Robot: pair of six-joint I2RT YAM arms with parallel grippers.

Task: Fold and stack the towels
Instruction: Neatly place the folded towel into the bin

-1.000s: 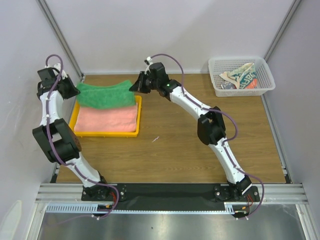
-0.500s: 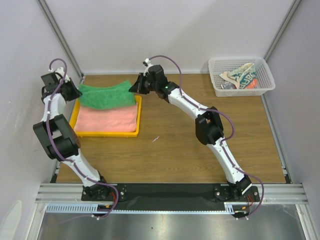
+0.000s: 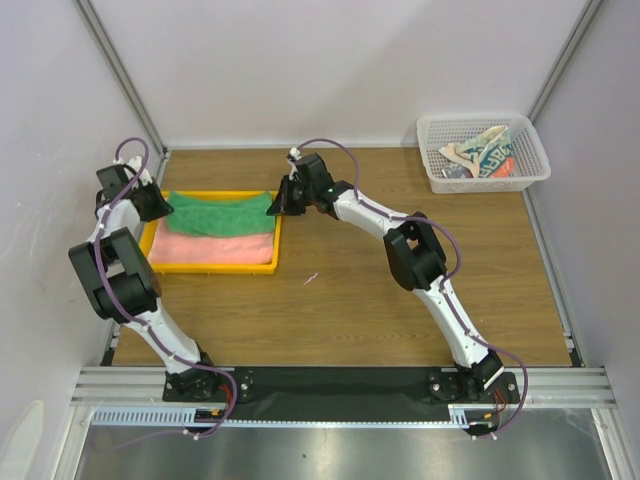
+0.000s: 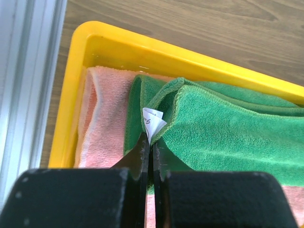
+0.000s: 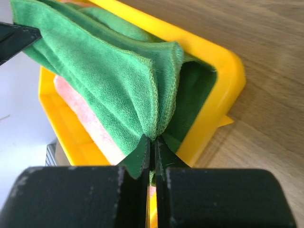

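1. Since a second ago, the green towel [image 3: 222, 213] has come down from above the tray. It now lies stretched over the far part of the pink towel [image 3: 215, 248], and both arms have dropped lower with it.
2. The left claw [image 4: 151, 148] is pinched tight on the green towel's left corner, just below a small white tag [image 4: 153, 121]. The right claw [image 5: 153, 145] is pinched tight on the bunched right corner.
3. The yellow tray [image 3: 215, 267] holds both towels, the pink one underneath with its near half showing.
4. The white basket [image 3: 535, 150] in the far right corner holds the patterned towel [image 3: 485, 155], which is crumpled and unfolded.
5. The green towel's right corner sits at the tray's right rim, where the right claw grips it.
6. The tray lies near the left edge of the table [image 3: 400, 320], close to the wall rail. Bare wood stretches between tray and basket and toward the arm bases, apart from a small white scrap [image 3: 312, 278].
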